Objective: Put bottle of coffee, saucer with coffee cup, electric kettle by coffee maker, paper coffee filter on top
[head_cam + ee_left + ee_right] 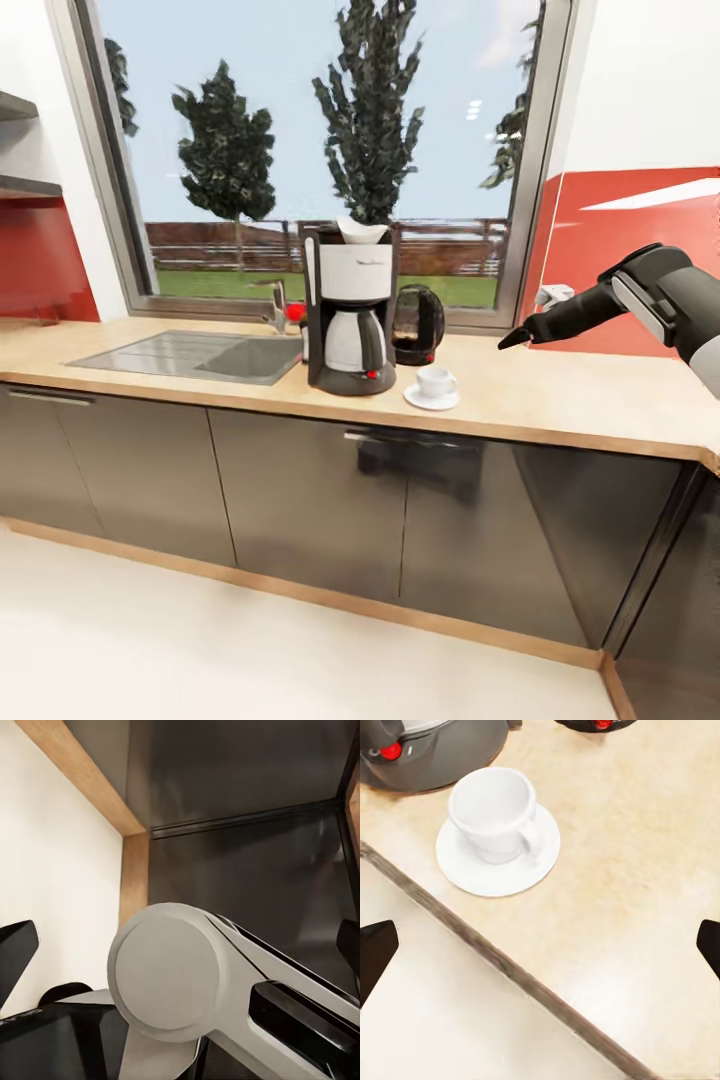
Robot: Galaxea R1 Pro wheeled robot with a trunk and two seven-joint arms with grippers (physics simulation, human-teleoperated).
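Right pincer (512, 340) hangs spread and empty above the tabletop (560, 395), coffee cup (434, 380) on its saucer (431, 398) well off to its left. Coffee maker (349, 310) and electric kettle (417, 325) stand just beyond; nothing lies between.

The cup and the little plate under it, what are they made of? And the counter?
The coffee cup and saucer look like glossy white ceramic, smooth and plain, though that's a guess. The kitchen countertop looks like light tan wood, with faint grain and a darker edge.
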